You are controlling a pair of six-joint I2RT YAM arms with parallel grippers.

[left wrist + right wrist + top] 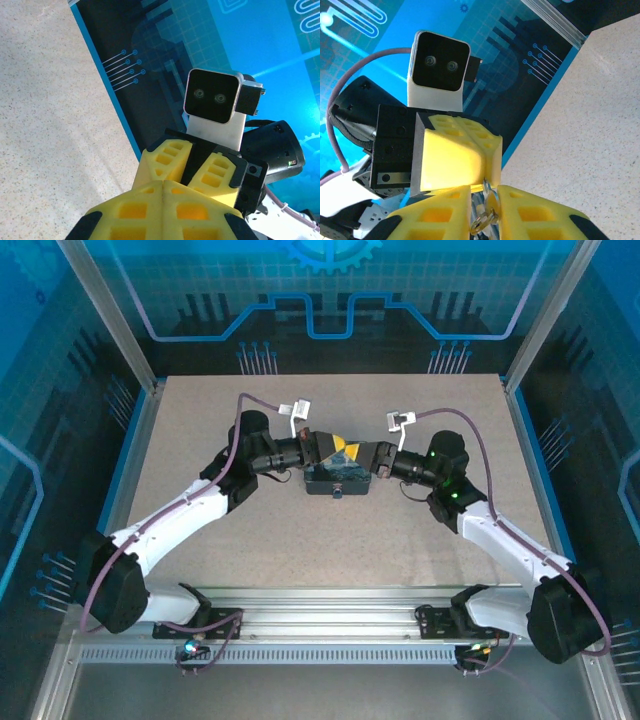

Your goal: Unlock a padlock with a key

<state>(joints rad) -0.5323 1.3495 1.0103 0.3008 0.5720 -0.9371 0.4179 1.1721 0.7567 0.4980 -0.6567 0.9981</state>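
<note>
**Entry: padlock-and-key job, middle stage.**

- Right gripper (485,196): part open around the key (485,212). The key sits in the narrow slot between its fingers, its upper end just beside the left gripper's fingers.
- Left gripper (162,186): fingers pressed together along a seam. I cannot tell whether anything is pinched there.
- Padlock: not made out. Any yellow-and-black body is lost among the yellow fingers where the two grippers meet, above the tin (338,483) on the tabletop (330,560).
- Progress, as judged: the key is brought up to the meeting point. Insertion, the turn and the shackle release are unconfirmed, so probably all three are left to do.
</note>
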